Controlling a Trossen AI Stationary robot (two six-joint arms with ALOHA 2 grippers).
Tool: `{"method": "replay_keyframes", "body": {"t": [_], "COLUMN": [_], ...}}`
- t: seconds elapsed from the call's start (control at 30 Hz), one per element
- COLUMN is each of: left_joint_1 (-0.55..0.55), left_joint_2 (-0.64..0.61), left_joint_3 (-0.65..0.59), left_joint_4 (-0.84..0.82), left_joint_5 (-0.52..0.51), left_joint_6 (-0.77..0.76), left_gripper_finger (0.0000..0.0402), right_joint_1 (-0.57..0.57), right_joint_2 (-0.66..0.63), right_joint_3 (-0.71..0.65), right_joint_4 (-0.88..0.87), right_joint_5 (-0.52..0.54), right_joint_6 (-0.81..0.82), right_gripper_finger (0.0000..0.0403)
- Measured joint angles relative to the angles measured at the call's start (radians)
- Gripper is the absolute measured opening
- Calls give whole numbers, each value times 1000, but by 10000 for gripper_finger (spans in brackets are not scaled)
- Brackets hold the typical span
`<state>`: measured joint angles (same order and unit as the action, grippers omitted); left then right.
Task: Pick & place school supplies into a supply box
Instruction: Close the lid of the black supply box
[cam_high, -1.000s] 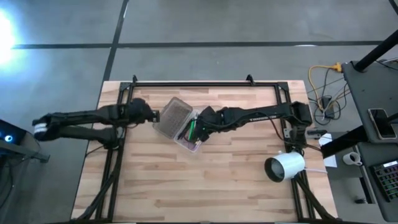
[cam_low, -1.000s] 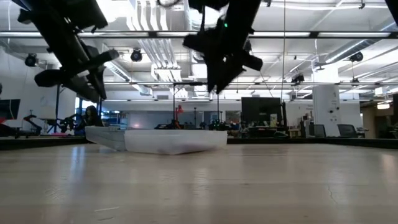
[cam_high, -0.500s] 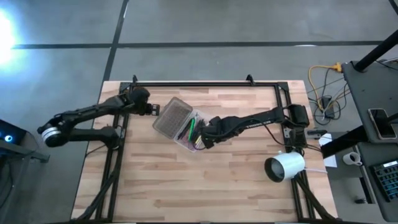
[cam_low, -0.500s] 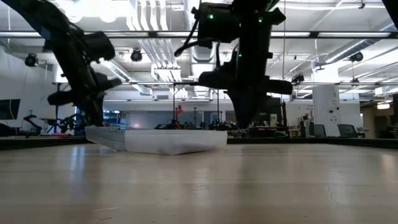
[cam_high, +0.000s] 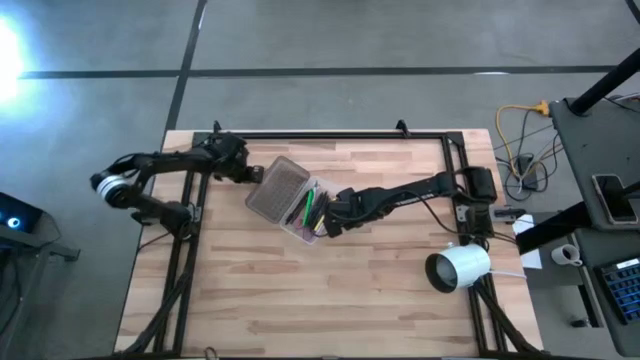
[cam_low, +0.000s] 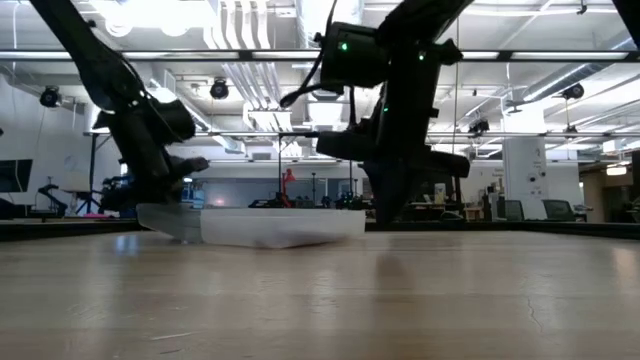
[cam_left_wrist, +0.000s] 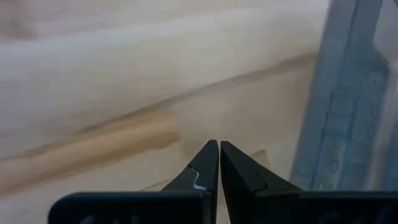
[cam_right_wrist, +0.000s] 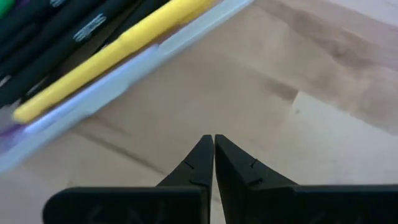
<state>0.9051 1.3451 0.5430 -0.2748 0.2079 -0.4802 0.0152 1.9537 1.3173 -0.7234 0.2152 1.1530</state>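
We see the supply box (cam_high: 288, 198) open mid-bench, pencils (cam_right_wrist: 118, 50) and pens inside. Our right tool (cam_high: 328, 224), pinched empty, sits beside its clear half; our left tool (cam_high: 254, 175), also pinched, beside its ribbed half. We judge closing needs gentle, opposed pushes.

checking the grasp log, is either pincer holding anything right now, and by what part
Nothing is held. The left pincer is shut and empty over the table beside the box; the right pincer is shut and empty just outside it, near the yellow pencil.
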Motion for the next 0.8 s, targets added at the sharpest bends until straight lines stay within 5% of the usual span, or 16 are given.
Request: {"method": "replay_keyframes", "body": {"t": [0.23,0.5,0.67,0.8], "left_joint_1": [0,-2,-6,-24], "left_joint_2": [112,-15,-56,-87], "left_joint_3": [3,0,-1,-1], "left_joint_4": [98,129,138,132], "left_joint_5": [118,205,349,281], "left_joint_6": [1,-19,-86,-98], "left_gripper_finger": [1,1,1,1], "right_joint_1": [-24,-67,-83,-86], "right_joint_2": [0,0,0,6], "right_joint_3": [-20,-34,-61,-84], "right_joint_4": [10,109,183,196], "right_joint_5": [-8,-7,-8,-8], "right_joint_6": [-34,-111,-133,-133], "right_gripper_finger": [9,9,9,9]}}
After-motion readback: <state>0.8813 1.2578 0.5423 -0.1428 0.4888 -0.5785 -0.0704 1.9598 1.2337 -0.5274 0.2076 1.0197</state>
